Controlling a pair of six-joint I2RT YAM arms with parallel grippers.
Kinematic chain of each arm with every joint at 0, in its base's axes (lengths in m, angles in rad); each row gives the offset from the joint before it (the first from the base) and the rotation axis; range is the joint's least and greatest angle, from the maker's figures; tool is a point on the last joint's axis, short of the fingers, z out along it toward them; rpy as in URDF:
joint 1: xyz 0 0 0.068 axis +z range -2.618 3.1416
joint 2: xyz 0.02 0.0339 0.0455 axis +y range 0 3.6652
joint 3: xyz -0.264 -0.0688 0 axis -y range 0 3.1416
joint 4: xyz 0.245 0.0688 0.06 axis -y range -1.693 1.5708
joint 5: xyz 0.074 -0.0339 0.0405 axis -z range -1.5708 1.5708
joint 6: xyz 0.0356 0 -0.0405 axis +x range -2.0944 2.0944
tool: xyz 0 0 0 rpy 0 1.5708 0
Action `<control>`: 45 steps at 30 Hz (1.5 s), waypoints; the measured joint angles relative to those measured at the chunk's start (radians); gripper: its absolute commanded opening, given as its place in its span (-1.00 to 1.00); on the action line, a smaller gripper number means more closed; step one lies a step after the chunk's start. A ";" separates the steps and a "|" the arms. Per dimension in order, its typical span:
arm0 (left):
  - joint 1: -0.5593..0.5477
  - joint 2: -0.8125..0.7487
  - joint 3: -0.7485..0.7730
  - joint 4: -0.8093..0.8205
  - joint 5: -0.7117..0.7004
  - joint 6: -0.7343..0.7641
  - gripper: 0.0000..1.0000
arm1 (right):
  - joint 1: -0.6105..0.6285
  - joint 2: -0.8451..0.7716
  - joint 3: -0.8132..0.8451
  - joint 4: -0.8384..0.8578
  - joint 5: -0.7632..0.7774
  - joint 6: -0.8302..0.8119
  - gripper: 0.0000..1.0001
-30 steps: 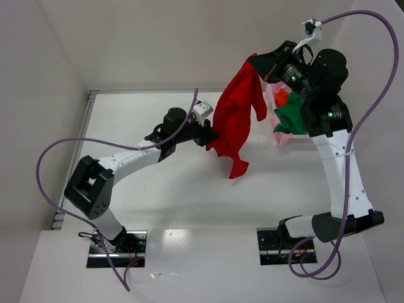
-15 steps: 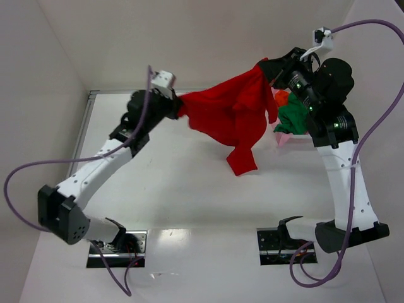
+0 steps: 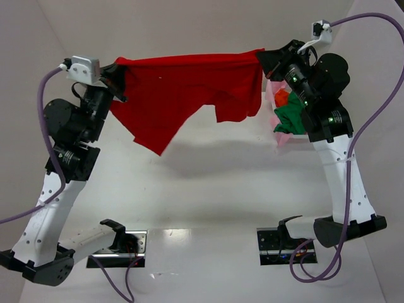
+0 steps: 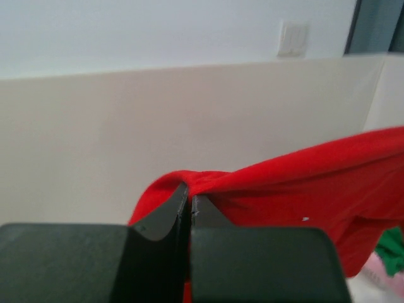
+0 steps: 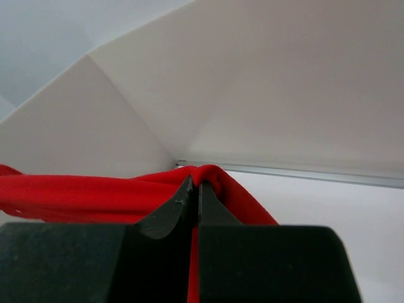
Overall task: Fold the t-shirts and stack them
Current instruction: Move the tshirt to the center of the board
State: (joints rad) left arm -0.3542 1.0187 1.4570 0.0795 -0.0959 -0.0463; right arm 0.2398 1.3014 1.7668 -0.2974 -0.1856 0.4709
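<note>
White table [image 3: 208, 183] w/ plain white walls on three sides, seen from the top cam. Above it the red t-shirt [image 3: 189, 88] is stretched in the air between both arms, clear of the surface. Its upper edge runs nearly straight from left to right, and the cloth hangs below unevenly, w/ a long pointed part on the left and a shorter flap near the right end. Its shadow lies on the table under it. Left gripper [image 4: 190, 199] is closed tight on the left end of that edge; in the left wrist cam the two dark fingers press together w/ a red fold pinched at the tips. Right gripper [image 5: 196, 184] is clamped on the shirt too, at the right end; the right wrist cam shows red cloth bunched over the tips and going off to the left. Both arms are raised high, one at far left, the other at far right. By the right arm, at the right-rear part of the table, the other shirts lie in a heap: green t-shirt [image 3: 291, 118] on top, orange t-shirt [image 3: 281, 99] just behind and touching it, pink t-shirt [image 3: 282, 139] showing under the green one. What holds this heap I cannot tell, as the arm covers it. Purple cables [image 3: 41, 110] loop from each wrist. In the left wrist cam a pale switch plate [image 4: 291, 39] sits on the far wall.
</note>
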 measured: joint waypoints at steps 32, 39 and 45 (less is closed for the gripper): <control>0.007 -0.219 -0.122 -0.373 -0.132 -0.172 -1.00 | 0.070 -0.056 -0.369 0.069 -0.236 0.103 -1.00; 0.014 -0.250 -0.127 -0.453 -0.187 -0.264 -1.00 | 0.151 -0.112 -0.473 0.069 -0.213 0.156 -0.97; 0.016 -0.142 -0.256 -0.469 -0.167 -0.381 -1.00 | 0.138 -0.045 -0.575 0.020 -0.063 0.160 -0.97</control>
State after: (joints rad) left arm -0.3382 0.8772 1.2011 -0.3893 -0.2626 -0.4278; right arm 0.3779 1.2564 1.1915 -0.2775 -0.2485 0.6308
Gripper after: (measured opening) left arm 0.009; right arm 0.030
